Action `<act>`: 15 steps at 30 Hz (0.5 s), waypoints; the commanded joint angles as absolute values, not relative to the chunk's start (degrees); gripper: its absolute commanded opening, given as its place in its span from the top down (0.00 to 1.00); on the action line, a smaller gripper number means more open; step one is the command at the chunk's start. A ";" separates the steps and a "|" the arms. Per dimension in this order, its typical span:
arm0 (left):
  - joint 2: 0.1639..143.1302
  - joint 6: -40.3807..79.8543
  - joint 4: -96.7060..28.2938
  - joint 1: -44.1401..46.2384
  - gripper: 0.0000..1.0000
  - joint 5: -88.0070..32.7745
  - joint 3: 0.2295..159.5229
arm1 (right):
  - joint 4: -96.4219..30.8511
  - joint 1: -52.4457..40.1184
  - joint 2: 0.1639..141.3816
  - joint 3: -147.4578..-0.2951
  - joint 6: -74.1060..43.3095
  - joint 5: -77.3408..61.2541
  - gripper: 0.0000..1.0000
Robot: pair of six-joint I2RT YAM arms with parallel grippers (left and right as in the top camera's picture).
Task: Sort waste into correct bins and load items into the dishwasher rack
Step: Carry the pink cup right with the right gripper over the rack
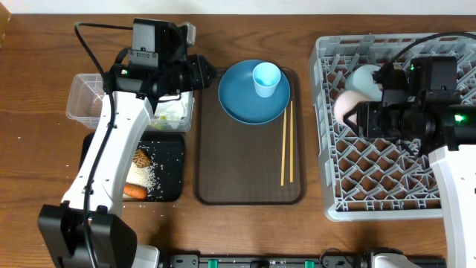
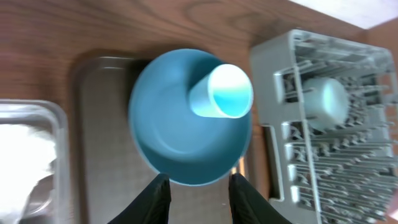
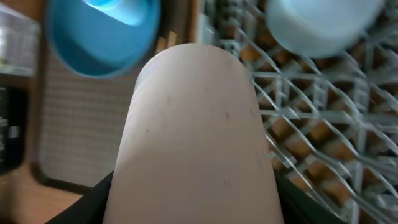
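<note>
My right jaws grasp the white-pink cup [image 3: 193, 137], its long axis pointing straight out ahead, with the dishwasher rack [image 3: 323, 143] beneath them; my left jaws hang released.

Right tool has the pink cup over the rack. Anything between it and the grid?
Nothing visible. The pink cup, gripped in the right tool, hangs over bare grid of the rack. The only neighbour is the pale blue bowl in the rack, beside the cup toward the far edge and apparently not under it.
</note>
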State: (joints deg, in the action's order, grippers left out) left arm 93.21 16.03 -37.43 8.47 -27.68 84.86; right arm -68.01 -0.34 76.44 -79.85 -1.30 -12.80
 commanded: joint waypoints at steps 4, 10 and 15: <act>93.67 15.05 -37.85 8.34 0.57 -24.34 85.19 | -72.95 -0.05 76.58 -80.68 -4.25 -4.01 0.75; 94.15 15.05 -39.03 8.34 0.57 -24.32 85.19 | -75.50 -0.08 79.15 -80.66 -4.27 -3.66 0.75; 94.32 15.05 -39.88 8.34 0.57 -24.23 85.19 | -74.81 -0.05 83.05 -80.66 -4.67 -4.19 0.79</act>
State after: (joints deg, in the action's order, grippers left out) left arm 93.43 15.79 -39.53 8.47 -25.06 84.86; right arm -75.02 -0.34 81.10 -79.85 -3.55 -4.58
